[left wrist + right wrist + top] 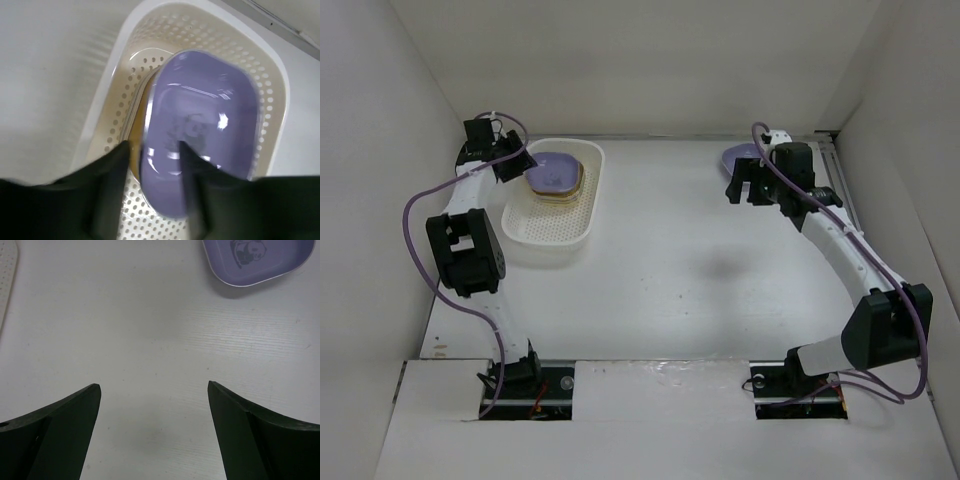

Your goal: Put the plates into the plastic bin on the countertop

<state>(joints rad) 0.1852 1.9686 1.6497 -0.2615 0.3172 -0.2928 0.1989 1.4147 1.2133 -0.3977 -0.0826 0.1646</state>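
The white perforated plastic bin stands at the back left of the countertop. A stack of plates lies in it, with a lavender plate on top of a brown one. My left gripper hangs over the bin's left side. In the left wrist view the gripper is open, and its fingers straddle the near rim of the lavender plate, which is blurred. Another lavender plate with a centre print lies at the back right. My right gripper is open and empty, just in front of that plate.
White walls enclose the countertop on the left, back and right. A rail runs along the right edge. Purple cables loop from both arms. The bin's rim shows at the left edge of the right wrist view.
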